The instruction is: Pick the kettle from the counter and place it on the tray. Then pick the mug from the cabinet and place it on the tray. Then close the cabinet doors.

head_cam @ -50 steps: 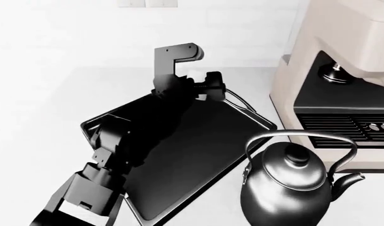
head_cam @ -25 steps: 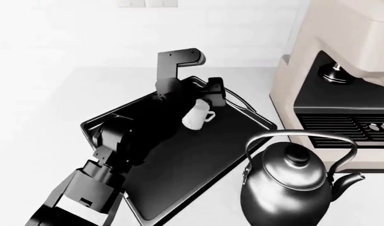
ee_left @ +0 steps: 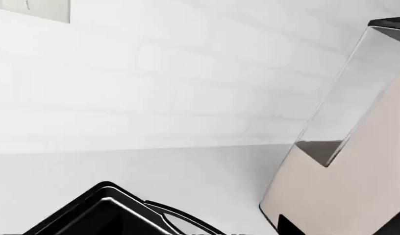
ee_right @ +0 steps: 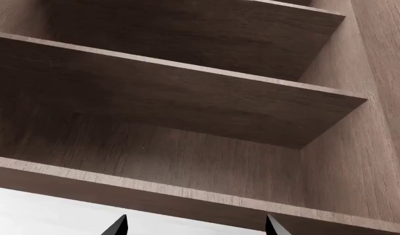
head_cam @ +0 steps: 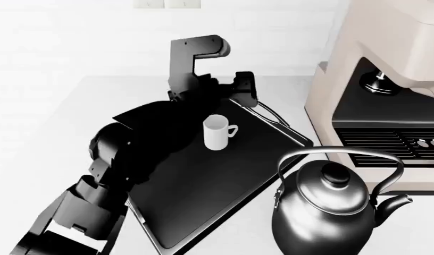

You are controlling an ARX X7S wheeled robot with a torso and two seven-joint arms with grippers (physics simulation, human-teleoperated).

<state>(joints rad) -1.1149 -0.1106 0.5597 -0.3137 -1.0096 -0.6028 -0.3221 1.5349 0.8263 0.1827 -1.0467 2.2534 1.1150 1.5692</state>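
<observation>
Mug (head_cam: 216, 132) placement is judged complete: the small white cylinder with one side handle is seen upright on the black tray (head_cam: 202, 207), clear of the left gripper (head_cam: 235, 90), whose jaw state cannot be told. Next, the dark steel kettle (head_cam: 323, 212), on the counter (head_cam: 47, 122) beside the tray, must be moved, and the cabinet doors closed; the right gripper (ee_right: 194, 226), fingertips parted and empty, is pointed at bare wooden shelves (ee_right: 187, 93).

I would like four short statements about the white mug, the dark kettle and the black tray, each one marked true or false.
1. The small white cylindrical mug stands upright on the black rectangular tray. True.
2. The shiny dark steel kettle sits on the tray. False: it stands on the white counter beside it.
3. The left gripper holds the mug. False: they are apart.
4. The cream espresso machine stands behind the kettle. True.
</observation>
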